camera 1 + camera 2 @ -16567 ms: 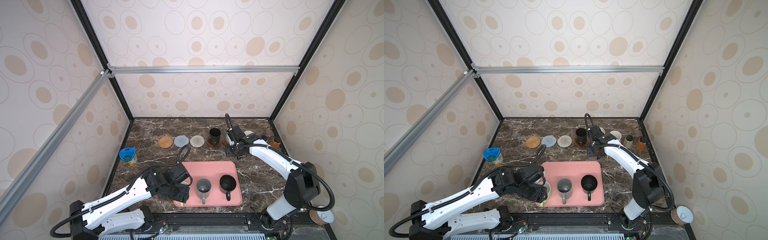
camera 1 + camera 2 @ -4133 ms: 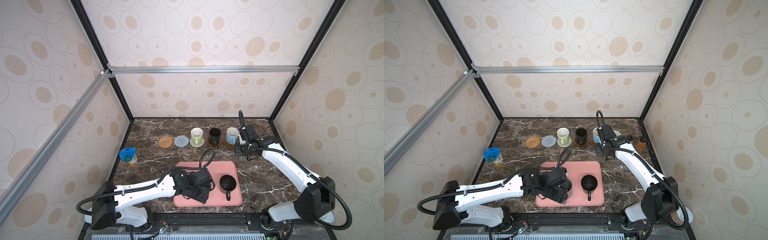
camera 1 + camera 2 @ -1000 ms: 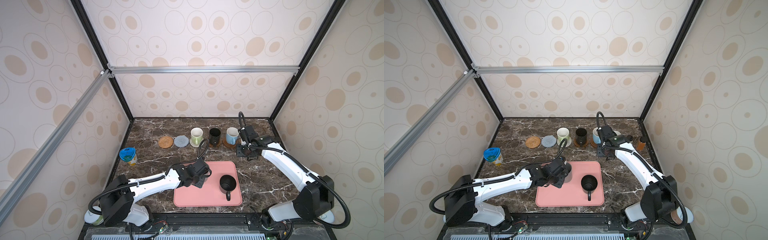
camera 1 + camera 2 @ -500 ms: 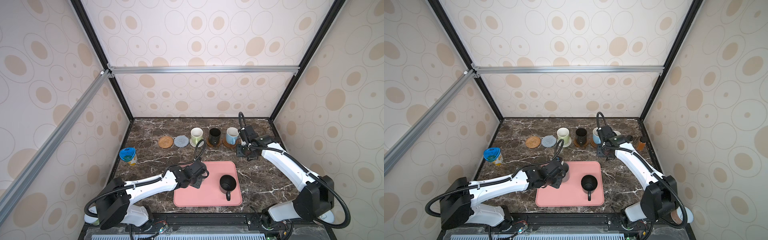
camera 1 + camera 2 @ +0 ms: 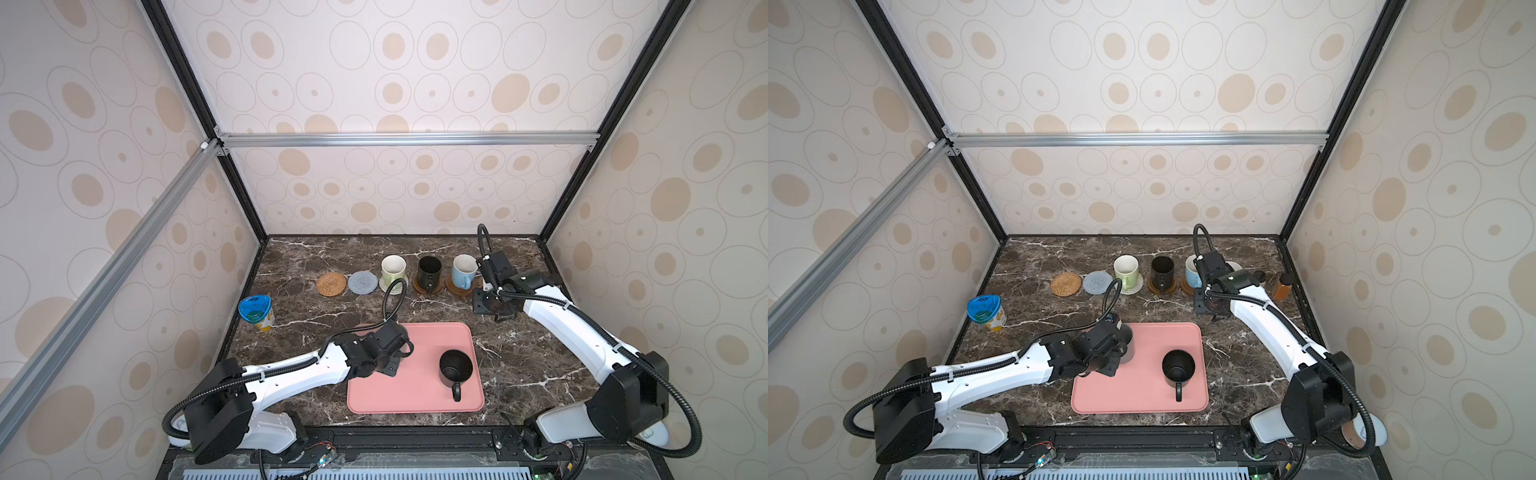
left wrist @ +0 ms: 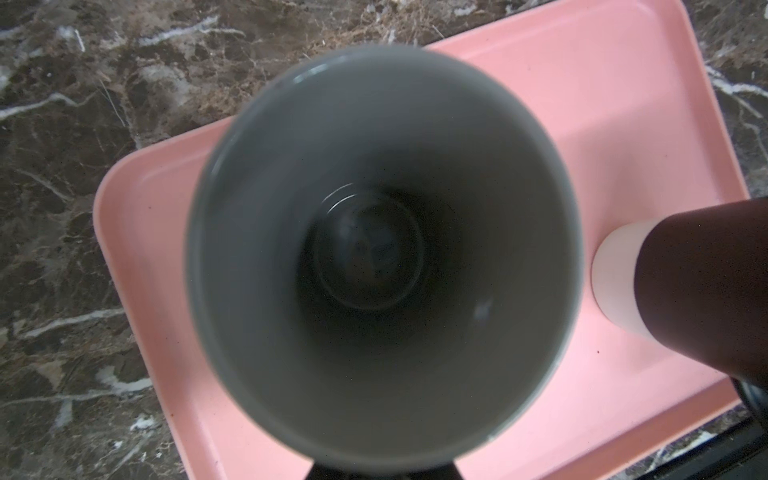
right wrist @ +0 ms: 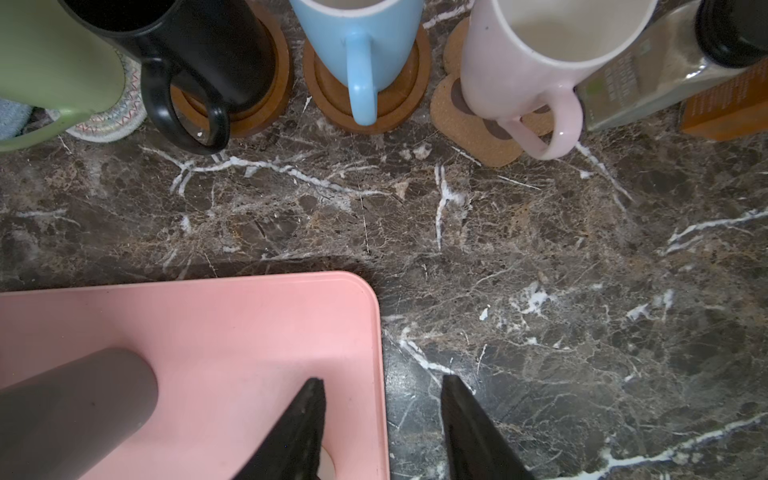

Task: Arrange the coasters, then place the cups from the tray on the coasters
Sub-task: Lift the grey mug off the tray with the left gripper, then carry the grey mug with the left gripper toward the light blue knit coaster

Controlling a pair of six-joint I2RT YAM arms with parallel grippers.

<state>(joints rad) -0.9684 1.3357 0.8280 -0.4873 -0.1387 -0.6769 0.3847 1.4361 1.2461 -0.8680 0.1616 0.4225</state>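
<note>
Gripping the grey mug (image 6: pixel 382 257) at one side, the left gripper (image 5: pixel 1121 348) is pinched tight on it over the upper-left corner of the pink tray (image 5: pixel 415 399), low in the middle of both top views. Whether the mug's base is off the tray I cannot tell.

A one-sided hold like that could let the mug swing or slip on the way to the blue-grey woven coaster (image 5: pixel 363 282) or the tan rattan coaster (image 5: pixel 331 284), both bare at centre left. The arm's looping cable (image 5: pixel 386 299) runs close to the light green mug (image 5: pixel 393 269) and might nudge it.

The grey mug looks plain, smooth and empty, its glazed inside in shadow. The right gripper (image 7: pixel 381 378) hangs part-open, holding nothing, near the light blue mug (image 5: pixel 463 270).
</note>
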